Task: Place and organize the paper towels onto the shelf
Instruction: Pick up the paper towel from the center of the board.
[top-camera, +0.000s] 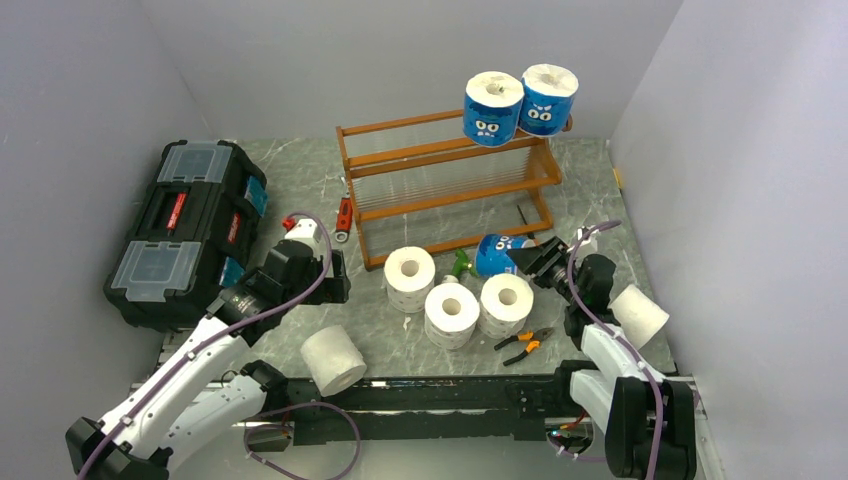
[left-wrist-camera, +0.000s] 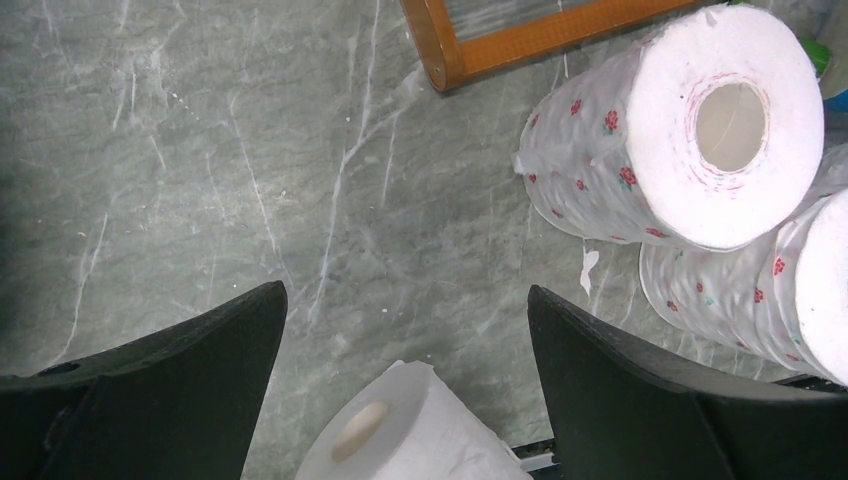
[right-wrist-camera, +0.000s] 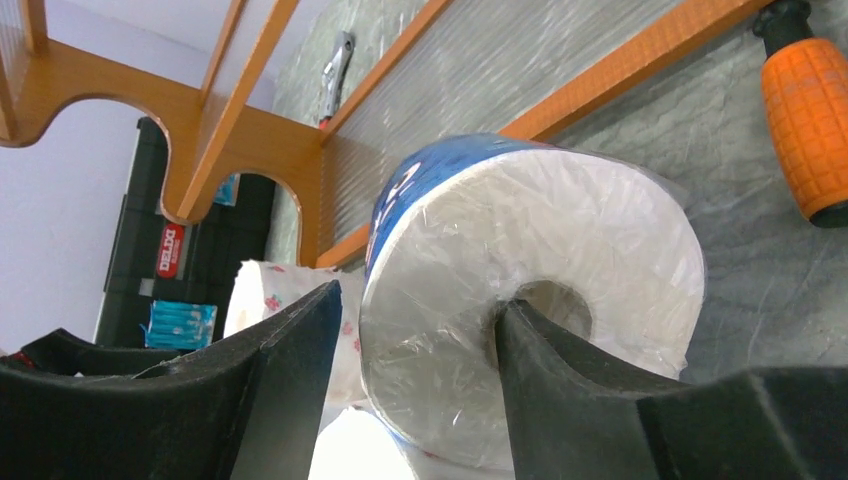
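On the grey table (top-camera: 300, 190), the shelf (top-camera: 440, 170) carries two blue rolls (top-camera: 493, 108) (top-camera: 549, 100) on top.

text "DELIXI" | on red label (right-wrist-camera: 170, 250) | label sits on black toolbox (top-camera: 205, 215) | nothing else legible

Top camera: high at the near edge of the table (top-camera: 330, 190), looking down across all of it. Left wrist camera: close, facing steeply down. Right wrist camera: low, close, facing the shelf (right-wrist-camera: 250, 130). All three show the shelf and white rolls (top-camera: 452, 305).
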